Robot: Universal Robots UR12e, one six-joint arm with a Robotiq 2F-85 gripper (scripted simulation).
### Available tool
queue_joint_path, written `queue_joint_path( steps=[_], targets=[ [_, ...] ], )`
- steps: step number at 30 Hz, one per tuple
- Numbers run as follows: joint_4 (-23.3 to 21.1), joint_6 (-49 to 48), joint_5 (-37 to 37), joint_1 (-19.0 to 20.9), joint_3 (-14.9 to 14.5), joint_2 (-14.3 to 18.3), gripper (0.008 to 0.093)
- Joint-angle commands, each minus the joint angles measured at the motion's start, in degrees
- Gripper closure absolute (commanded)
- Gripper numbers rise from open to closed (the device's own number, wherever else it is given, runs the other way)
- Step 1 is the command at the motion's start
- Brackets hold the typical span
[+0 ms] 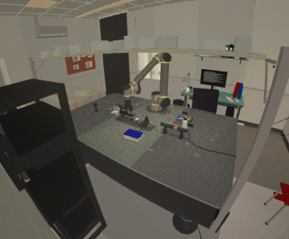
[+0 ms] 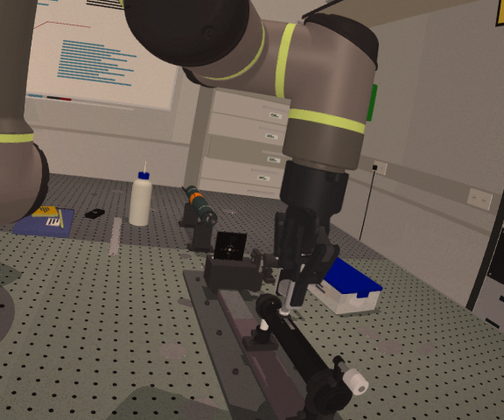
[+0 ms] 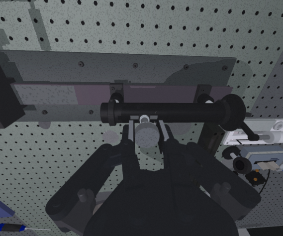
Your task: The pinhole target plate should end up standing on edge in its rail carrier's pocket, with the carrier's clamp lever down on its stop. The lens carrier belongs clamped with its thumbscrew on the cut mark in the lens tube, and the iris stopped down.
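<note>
The lens carrier sits inside the black lens tube [image 3: 167,111] and only its grey thumbscrew [image 3: 146,134] sticks out through the slot near the tube's rail-carrier end. My gripper [image 3: 146,127] has its fingers closed on either side of that thumbscrew knob, reaching down from above [image 2: 288,294]. The tube lies along the rail on two posts, with the iris ring and its lever [image 2: 334,389] at the near end. The pinhole target plate [image 2: 230,247] stands on edge in the dark rail carrier [image 2: 234,273] at the rail's far end. The clamp lever is not plain to me.
A blue-lidded white box [image 2: 349,285] lies right of the rail. A white squeeze bottle [image 2: 140,199], a laser tube on stands [image 2: 200,205] and a blue notebook [image 2: 44,221] sit farther back on the perforated table. A screwdriver [image 3: 12,227] lies beside the notebook.
</note>
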Motion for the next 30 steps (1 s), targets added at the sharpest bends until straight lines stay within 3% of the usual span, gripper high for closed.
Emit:
queue_joint_path(
  steps=[1,30],
  targets=[
    [-0.03,-0.08,-0.06,-0.1,-0.07,0.0,0.0691],
    [-0.04,-1.46,-0.06,-1.47,-0.37,0.32,0.0691]
  ],
)
